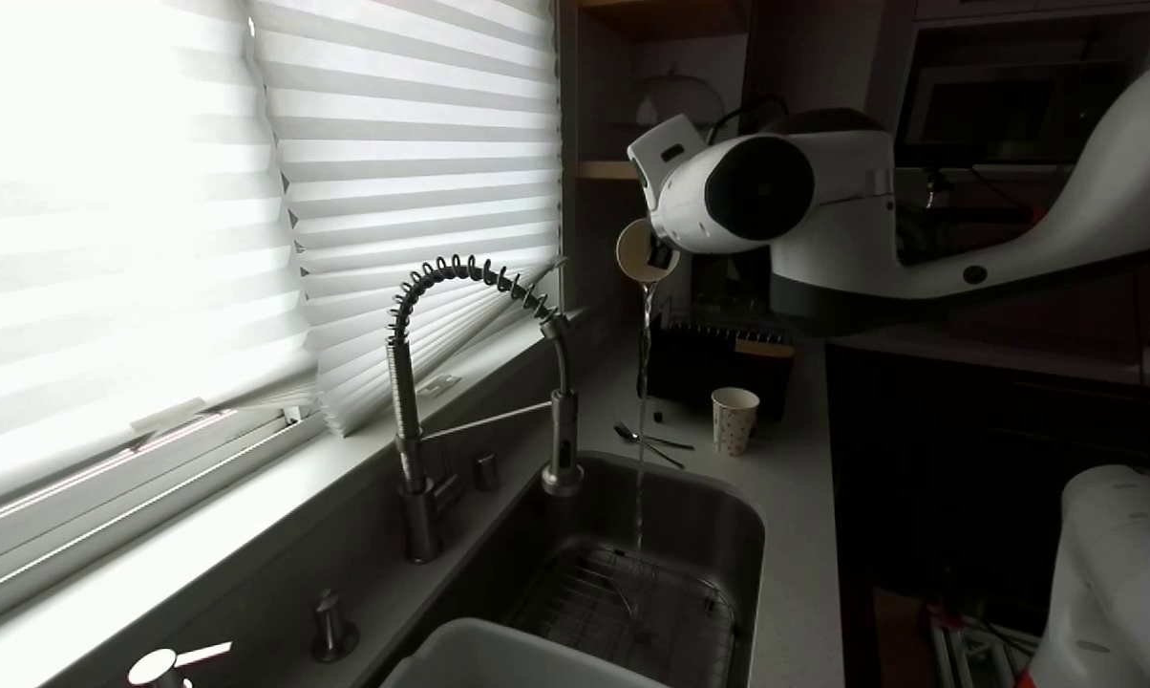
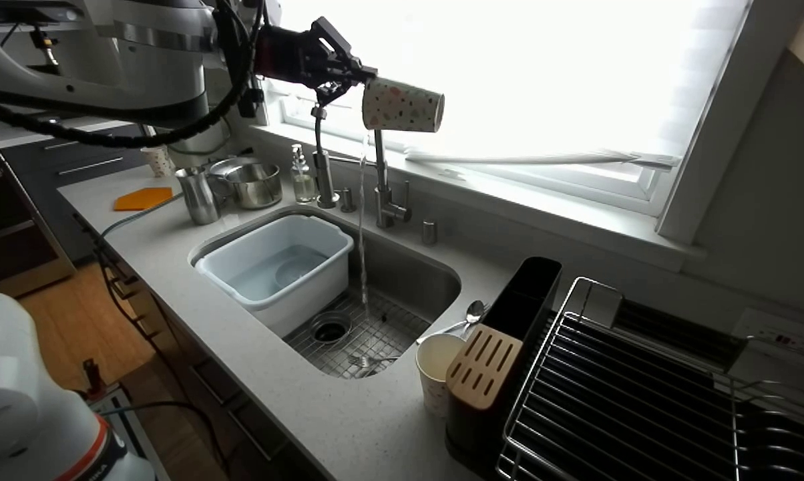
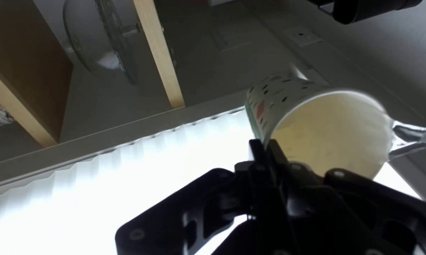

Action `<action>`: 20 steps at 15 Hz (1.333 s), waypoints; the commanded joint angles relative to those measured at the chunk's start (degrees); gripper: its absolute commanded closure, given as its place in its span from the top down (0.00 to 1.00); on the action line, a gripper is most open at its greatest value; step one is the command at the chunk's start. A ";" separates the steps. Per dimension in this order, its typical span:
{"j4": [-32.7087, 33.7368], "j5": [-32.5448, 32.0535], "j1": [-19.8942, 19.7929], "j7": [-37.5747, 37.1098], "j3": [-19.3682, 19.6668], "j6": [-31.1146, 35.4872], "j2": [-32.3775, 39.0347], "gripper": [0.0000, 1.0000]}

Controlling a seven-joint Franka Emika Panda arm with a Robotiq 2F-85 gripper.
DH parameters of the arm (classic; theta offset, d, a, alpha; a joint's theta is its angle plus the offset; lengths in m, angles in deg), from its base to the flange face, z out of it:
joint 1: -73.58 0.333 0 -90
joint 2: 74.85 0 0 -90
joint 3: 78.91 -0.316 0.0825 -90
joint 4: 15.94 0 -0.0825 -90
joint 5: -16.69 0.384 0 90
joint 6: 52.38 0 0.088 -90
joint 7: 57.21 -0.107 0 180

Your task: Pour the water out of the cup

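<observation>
A paper cup with coloured specks, pale yellow inside, is in the air over the sink, on its side with its mouth tipped slightly down; it shows in both exterior views (image 1: pixel 635 250) (image 2: pixel 405 107) and the wrist view (image 3: pixel 329 131). My gripper (image 3: pixel 264 145) is shut on the cup's wall at the rim, one finger inside and one outside; an exterior view (image 2: pixel 367 73) shows it at the rim too. The water (image 1: pixel 645 334) runs from the lower rim as a thin clear stream, also in an exterior view (image 2: pixel 362 220) and the wrist view (image 3: pixel 416 138), falling into the sink (image 2: pixel 425 274).
A white basin (image 2: pixel 305 294) stands in the sink's other part. The spring-neck faucet (image 1: pixel 561 430) rises beside it. A similar cup (image 2: pixel 432 384), a spoon (image 2: pixel 474 311), a black utensil holder (image 2: pixel 529 280) and a dish rack (image 2: pixel 579 407) stand or lie on the counter.
</observation>
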 commanded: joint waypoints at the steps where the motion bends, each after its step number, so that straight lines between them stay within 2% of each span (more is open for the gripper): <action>1: -1.12 -5.10 2.48 1.80 1.84 -1.01 -0.34 0.01; 4: -1.53 -7.96 3.46 3.77 2.86 0.11 -0.60 0.01; 10: -1.59 -20.13 4.18 4.75 3.96 0.52 -0.62 0.01; 13: -1.74 -23.13 5.10 4.85 5.02 1.33 -0.67 0.01; 17: -1.77 -23.63 6.17 4.82 5.93 1.67 -0.61 0.01; 19: -1.75 -20.75 6.85 4.28 6.10 0.51 -0.47 0.01; 20: -1.44 -16.80 7.37 4.14 6.18 -0.84 -0.27 0.01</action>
